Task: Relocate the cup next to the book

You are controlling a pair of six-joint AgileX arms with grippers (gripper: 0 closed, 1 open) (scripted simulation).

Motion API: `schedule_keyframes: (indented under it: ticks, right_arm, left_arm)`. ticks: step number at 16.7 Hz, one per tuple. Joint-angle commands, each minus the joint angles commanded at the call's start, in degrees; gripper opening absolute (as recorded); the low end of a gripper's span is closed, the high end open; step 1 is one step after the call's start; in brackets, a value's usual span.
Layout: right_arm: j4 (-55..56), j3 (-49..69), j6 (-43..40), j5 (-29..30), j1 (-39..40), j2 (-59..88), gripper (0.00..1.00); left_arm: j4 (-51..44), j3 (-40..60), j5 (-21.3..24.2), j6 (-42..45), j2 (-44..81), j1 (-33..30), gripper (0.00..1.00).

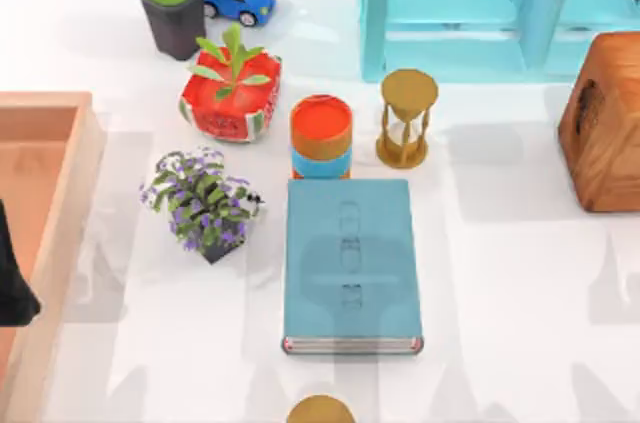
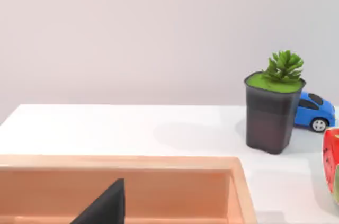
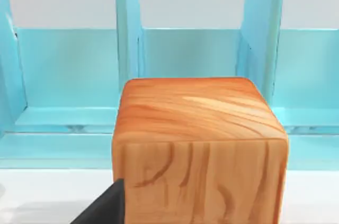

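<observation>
- So, left gripper (image 2: 106, 209) sits parked over the peach tray (image 1: 62, 203) at table's left; open/closed: can't tell.
- Right gripper (image 3: 103, 209) faces the wooden block (image 3: 196, 144); state can't tell either. Both prob. held wide to keep the middle free.
- Cup (image 1: 320, 410): prob. the open red, orange and blue banded one at the book's far edge.

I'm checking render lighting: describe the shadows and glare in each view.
Top view: soft grey shadows streak the white table, with a faint shadow band across the book. Left wrist view: dark planter casts a pale shadow. Right wrist view: wooden block unevenly lit, pale glare on its top.
</observation>
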State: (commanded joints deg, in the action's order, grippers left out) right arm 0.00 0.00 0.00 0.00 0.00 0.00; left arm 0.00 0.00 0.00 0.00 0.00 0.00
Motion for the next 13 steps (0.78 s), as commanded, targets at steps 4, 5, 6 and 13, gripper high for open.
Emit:
schedule_keyframes:
  ticks: [4, 5, 6, 13]
  right_arm:
    - [-1.8, 1.5, -1.87, -0.02, -0.1, 1.8, 1.0]
    - [-3.56, 2.94, -3.7, -0.03, -0.19, 3.47, 1.0]
    - [-5.84, 4.76, -6.15, -0.04, -0.32, 5.59, 1.0]
    - [-31.41, 22.89, -36.83, -0.1, -1.55, 27.83, 1.0]
  left_arm:
    - [0.0, 0.0, 0.0, 0.0, 0.0, 0.0, 1.0]
    - [0.0, 0.0, 0.0, 0.0, 0.0, 0.0, 1.0]
    - [0.0, 0.0, 0.0, 0.0, 0.0, 0.0, 1.0]
    - [0.0, 0.0, 0.0, 0.0, 0.0, 0.0, 1.0]
